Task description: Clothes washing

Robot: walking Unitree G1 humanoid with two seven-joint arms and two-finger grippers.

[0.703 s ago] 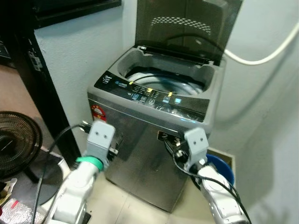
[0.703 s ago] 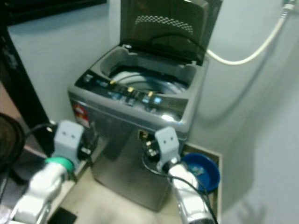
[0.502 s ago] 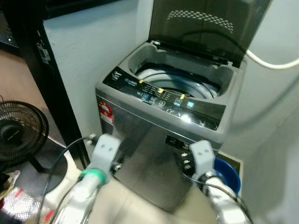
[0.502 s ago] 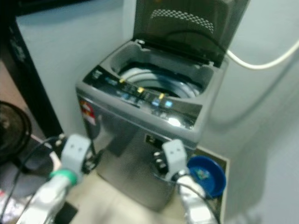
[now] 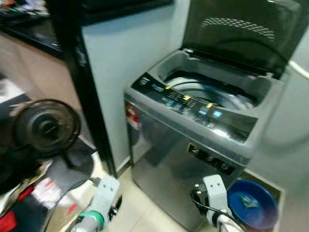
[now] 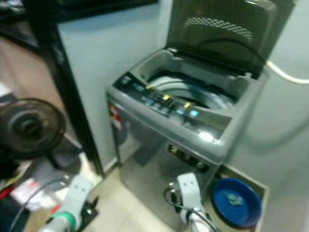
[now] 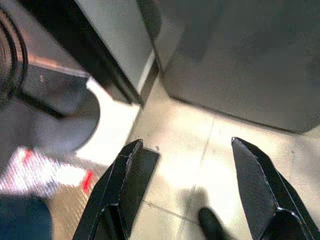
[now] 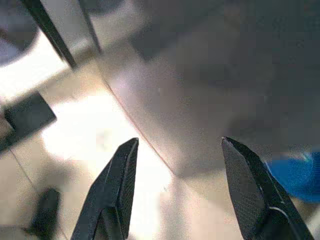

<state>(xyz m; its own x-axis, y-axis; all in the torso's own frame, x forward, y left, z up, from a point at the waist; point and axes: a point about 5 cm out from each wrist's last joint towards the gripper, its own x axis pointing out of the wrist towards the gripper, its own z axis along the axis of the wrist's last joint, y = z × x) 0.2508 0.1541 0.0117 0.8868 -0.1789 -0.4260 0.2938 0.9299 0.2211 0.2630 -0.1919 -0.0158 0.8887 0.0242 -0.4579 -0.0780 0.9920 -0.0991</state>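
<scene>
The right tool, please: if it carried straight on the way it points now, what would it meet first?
Most likely the grey front panel of the washing machine, which lies ahead of the open right tool; depth is unclear.

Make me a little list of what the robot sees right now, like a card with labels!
Washing machine: grey top-loader against the wall
Lid: open, standing up at the back
Drum: too blurred to tell what is inside
Blue basin: on the floor at the machine's right side
Fan: black, on the floor to the robot's left
Left gripper: fingers open, holding nothing, low over the floor tiles
Right gripper: fingers open, holding nothing, low in front of the machine
</scene>
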